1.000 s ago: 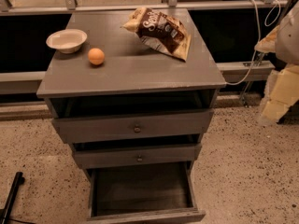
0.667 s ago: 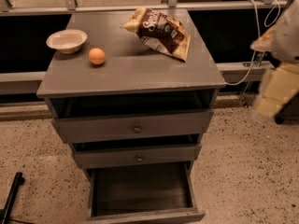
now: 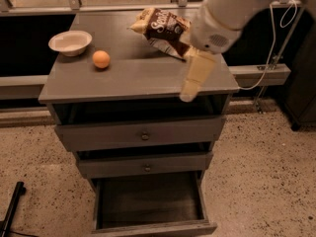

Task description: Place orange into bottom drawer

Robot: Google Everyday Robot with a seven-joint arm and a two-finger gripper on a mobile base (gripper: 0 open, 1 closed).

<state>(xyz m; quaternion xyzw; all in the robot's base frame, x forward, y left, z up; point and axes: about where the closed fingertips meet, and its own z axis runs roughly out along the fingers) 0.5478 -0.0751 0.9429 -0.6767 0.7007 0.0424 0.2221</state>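
Worktop (image 3: 138, 78) carried the orange (image 3: 101, 59) well left of the gripper (image 3: 189, 93), beside the bowl; jaws' state could not be told. Approach judged in hand: next, reach the orange; bottom drawer (image 3: 148, 201) stood open below.

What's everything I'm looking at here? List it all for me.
orange: one, orange, cabinet top, left, beside the bowl
bowl: one, white, cabinet top, back left
snack bag: one, brown and white, cabinet top, back
cabinet: one, grey, centre
upper drawers: two, grey, round knobs, under the top
bottom drawer: one, grey, lowest, pulled open
cable: one, white, right of cabinet
arm: one, white, upper right
tool: one, cream, over the cabinet top's front right edge
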